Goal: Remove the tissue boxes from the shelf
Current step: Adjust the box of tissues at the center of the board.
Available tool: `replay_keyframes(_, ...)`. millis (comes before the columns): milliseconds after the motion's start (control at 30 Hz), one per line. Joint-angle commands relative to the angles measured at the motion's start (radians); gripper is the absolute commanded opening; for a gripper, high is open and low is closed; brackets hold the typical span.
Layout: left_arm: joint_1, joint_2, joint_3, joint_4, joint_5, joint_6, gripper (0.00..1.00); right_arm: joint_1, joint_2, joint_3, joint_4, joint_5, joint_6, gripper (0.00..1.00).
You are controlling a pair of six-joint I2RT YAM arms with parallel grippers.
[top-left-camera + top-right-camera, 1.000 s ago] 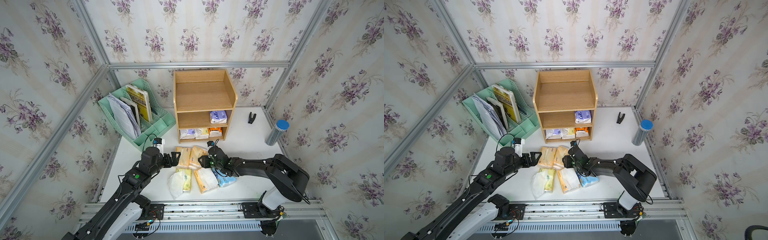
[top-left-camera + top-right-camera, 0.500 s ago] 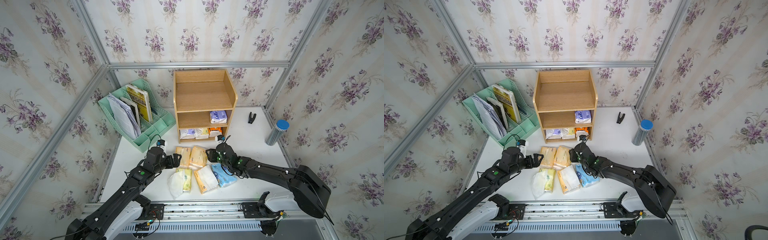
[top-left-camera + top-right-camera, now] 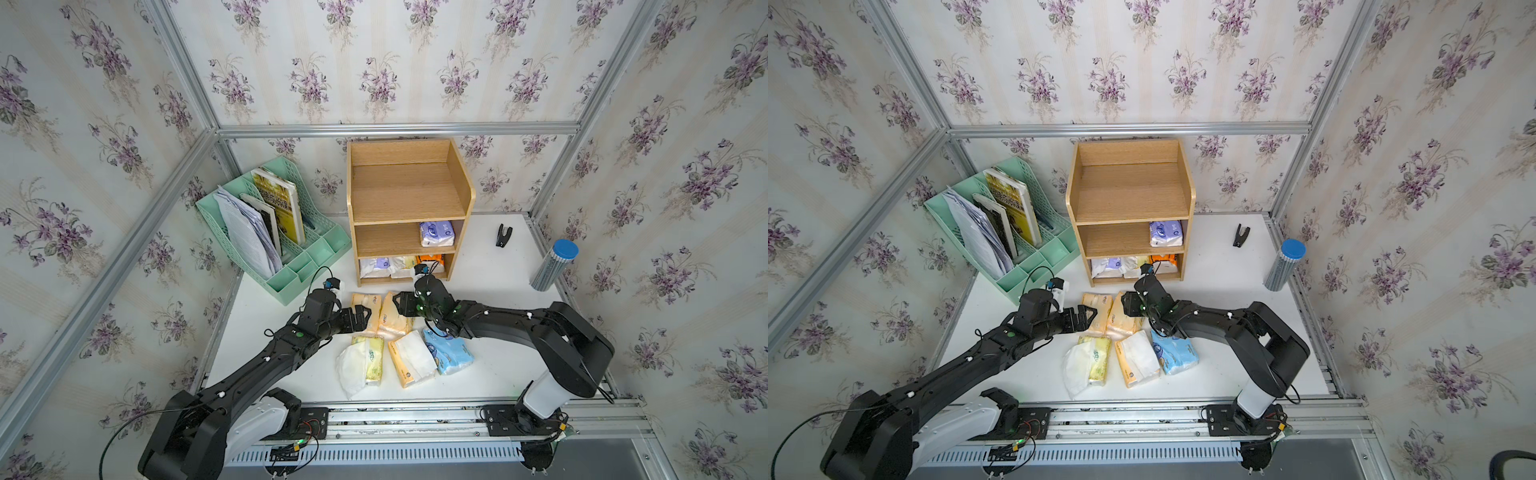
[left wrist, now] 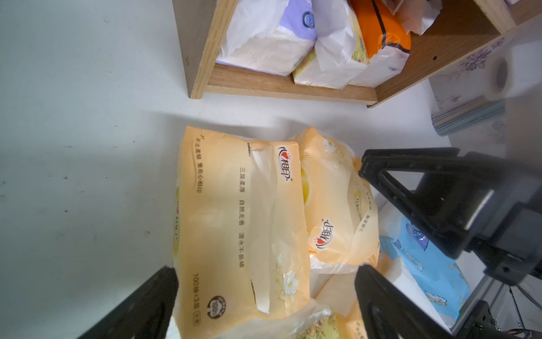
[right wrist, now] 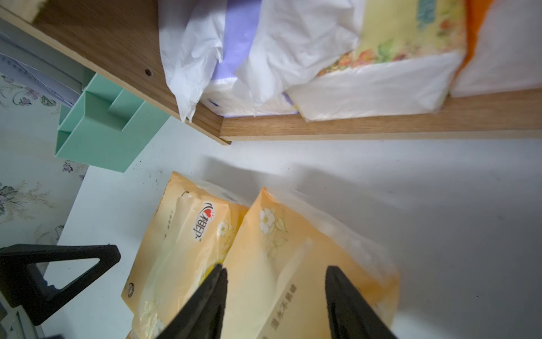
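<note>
Since half a second ago the right arm's elbow has folded back, and the right gripper (image 3: 402,304) sits over the right-hand pale orange pack (image 3: 390,320), just before the shelf (image 3: 409,191). The left gripper (image 3: 365,319) has edged forward onto the left-hand pale orange pack (image 3: 368,300). These two packs lie side by side, touching, on the table (image 3: 490,286).

In the right wrist view the right gripper's fingers are spread above its pack; whether they touch it I cannot tell. In the left wrist view the left gripper's fingers stand wide apart, one on either side of its pack's end, not pinching it.

Nearer the rail lie a yellow pack (image 3: 372,357), a pack with white tissue out (image 3: 409,361) and a light blue pack (image 3: 446,353), which makes five packs on the table.

Four remain shelved: a purple pack (image 3: 436,233) on the middle tier, and on the bottom tier a purple-white pack (image 3: 374,266), a yellow-flowered pack (image 3: 401,264) and a bright orange pack (image 3: 432,261). The right wrist partly hides the bright orange one in both top views.

Around them stand one mint file rack (image 3: 299,270), one black clip (image 3: 503,236) and one blue-capped cylinder (image 3: 555,270)
</note>
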State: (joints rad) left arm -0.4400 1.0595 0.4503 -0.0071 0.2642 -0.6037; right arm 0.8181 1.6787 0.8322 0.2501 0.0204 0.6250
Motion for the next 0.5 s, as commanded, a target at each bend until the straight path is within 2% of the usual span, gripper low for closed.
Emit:
replay_keyframes(0, -0.002, -0.01, -0.017, 0.04, 0.021, -0.003, 0.99, 0.01, 0.046, 0.019, 0.01, -0.06, -0.054, 0.55)
replay_keyframes(267, -0.001, -0.155, -0.087, -0.036, -0.048, -0.022, 0.99, 0.036, 0.074, 0.012, 0.007, -0.075, -0.135, 0.47)
replay_keyframes(467, -0.002, -0.184, -0.071, -0.045, -0.067, 0.003, 0.99, 0.036, -0.078, -0.058, 0.029, 0.034, -0.122, 0.47)
